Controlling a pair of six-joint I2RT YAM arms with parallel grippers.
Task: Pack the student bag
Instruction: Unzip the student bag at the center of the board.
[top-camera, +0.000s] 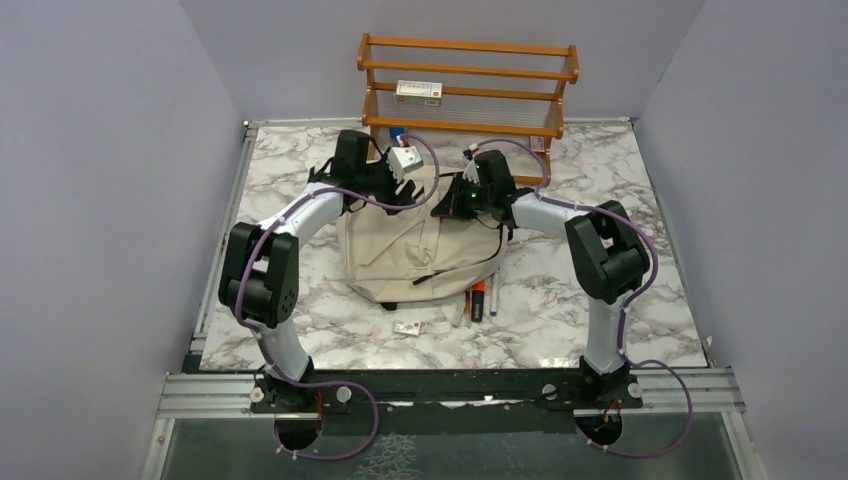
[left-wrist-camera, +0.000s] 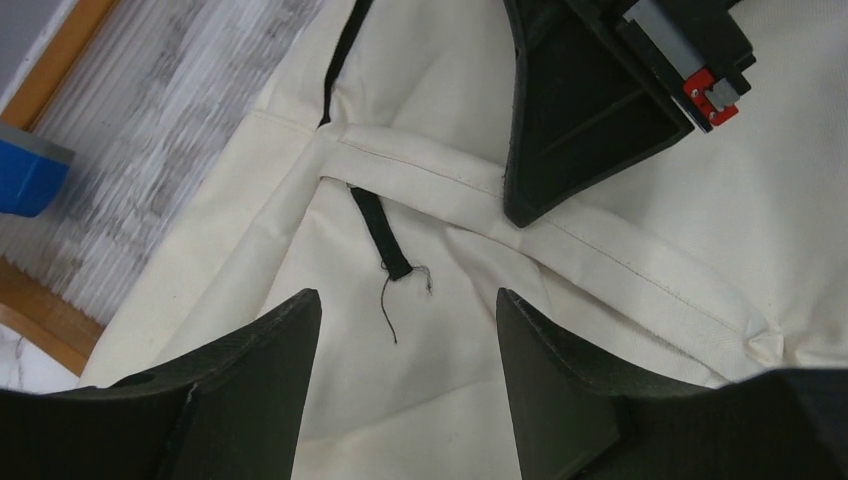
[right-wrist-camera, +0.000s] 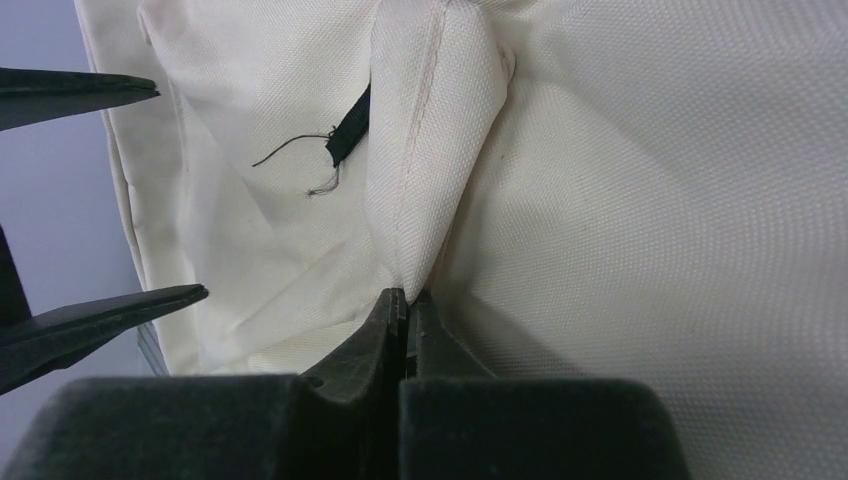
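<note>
The student bag (top-camera: 405, 250) is a cream fabric backpack lying in the middle of the marble table. Both grippers are at its far top edge. My left gripper (top-camera: 400, 190) is open, its jaws apart over cream fabric (left-wrist-camera: 400, 390) beside a frayed black strap end (left-wrist-camera: 385, 235). My right gripper (top-camera: 462, 195) is shut on a folded seam of the bag (right-wrist-camera: 420, 170), pinched between its fingertips (right-wrist-camera: 385, 320). The right gripper also shows at the top of the left wrist view (left-wrist-camera: 590, 110).
A wooden shelf rack (top-camera: 468, 85) stands at the back with a small white box (top-camera: 418, 91) on it. Pens and a marker (top-camera: 480, 300) and a small card (top-camera: 408, 327) lie on the table (top-camera: 600, 330) in front of the bag. Grey walls enclose both sides.
</note>
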